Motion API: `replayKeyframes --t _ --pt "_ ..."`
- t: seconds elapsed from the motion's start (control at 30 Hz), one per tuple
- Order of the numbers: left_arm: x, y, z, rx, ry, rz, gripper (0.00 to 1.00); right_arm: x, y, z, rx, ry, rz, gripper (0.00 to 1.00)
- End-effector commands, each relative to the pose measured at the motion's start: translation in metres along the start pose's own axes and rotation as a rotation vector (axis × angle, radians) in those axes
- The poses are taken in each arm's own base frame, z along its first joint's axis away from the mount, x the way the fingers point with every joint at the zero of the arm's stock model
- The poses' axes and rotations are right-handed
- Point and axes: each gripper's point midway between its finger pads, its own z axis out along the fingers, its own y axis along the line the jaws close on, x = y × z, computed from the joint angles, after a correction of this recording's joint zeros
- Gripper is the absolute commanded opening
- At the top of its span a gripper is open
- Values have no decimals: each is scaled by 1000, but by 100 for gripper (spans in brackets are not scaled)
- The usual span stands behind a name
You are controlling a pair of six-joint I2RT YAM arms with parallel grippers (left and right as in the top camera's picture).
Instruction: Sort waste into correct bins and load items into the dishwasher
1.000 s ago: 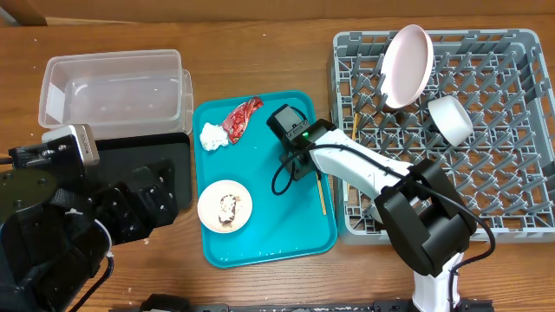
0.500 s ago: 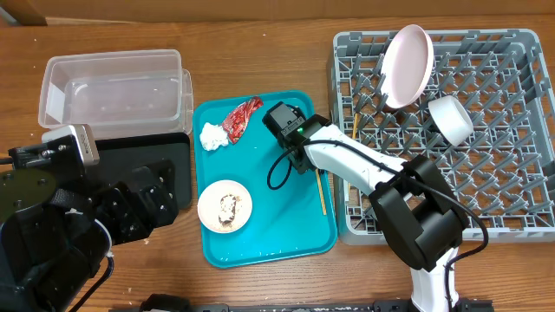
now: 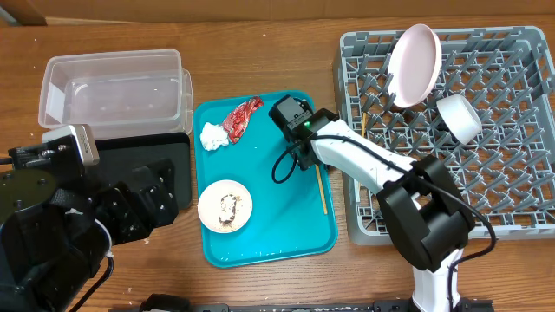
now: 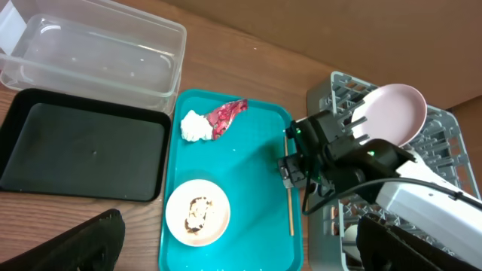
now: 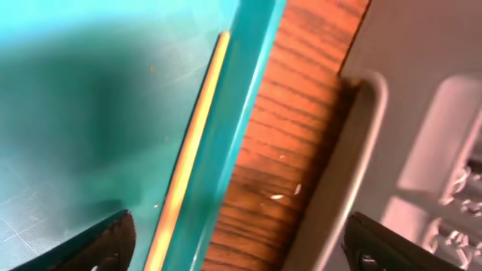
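The red wrapper (image 3: 241,117) and white napkin (image 3: 212,136) lie at the back of the teal tray (image 3: 260,247). A white plate with rice and brown scraps (image 3: 225,205) sits at its front left. One chopstick (image 3: 322,189) lies along the tray's right edge. My right gripper (image 5: 237,248) is open and low over that edge, with the chopstick (image 5: 188,150) between its fingers. The grey rack (image 3: 494,182) holds the pale plate (image 3: 413,65), a white cup (image 3: 458,117) and another chopstick (image 3: 365,121). My left gripper (image 4: 241,248) is open, high over the table.
The clear tub (image 3: 113,87) stands at the back left. The black tray (image 3: 143,173) in front of it is partly hidden by my left arm (image 3: 52,225). A narrow strip of bare wood separates the teal tray from the rack.
My right wrist has shifted slightly right toward the rack. The rack with the plate and cup has slid a little to the right. The left arm has not moved.
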Motion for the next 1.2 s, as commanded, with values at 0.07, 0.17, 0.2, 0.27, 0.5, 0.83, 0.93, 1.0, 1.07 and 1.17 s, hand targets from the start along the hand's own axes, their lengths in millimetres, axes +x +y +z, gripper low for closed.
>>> replayKeyframes --t 0.07,0.17,0.2,0.27,0.5,0.83,0.93,1.0,1.07,1.17 --pt "-2 -1 -1 4 -8 8 100 -18 -25 -13 1 -62 83 94" --pt "-2 -1 -1 4 -8 8 100 -18 -26 -7 -68 -54 116 94" --pt "-2 -1 -1 4 -8 8 100 -18 -25 -5 -106 -50 129 94" --pt "-2 -1 -1 4 -8 8 100 -17 -22 -1 -159 -44 146 95" --pt "-2 -1 -1 4 -8 8 100 -3 -21 14 -182 -17 120 75" --pt "-2 -1 -1 4 -8 8 100 -21 -11 -23 -229 -79 107 84" --pt "-2 -1 -1 4 -8 8 100 -37 -31 -40 -181 -151 140 95" --pt "-2 -1 -1 4 -8 8 100 -43 -41 -43 -181 -179 159 100" --pt "-2 -1 -1 4 -8 8 100 -41 -49 -39 -174 -172 175 100" --pt "-2 -1 -1 4 -8 8 100 -33 -57 -27 -169 -129 189 99"
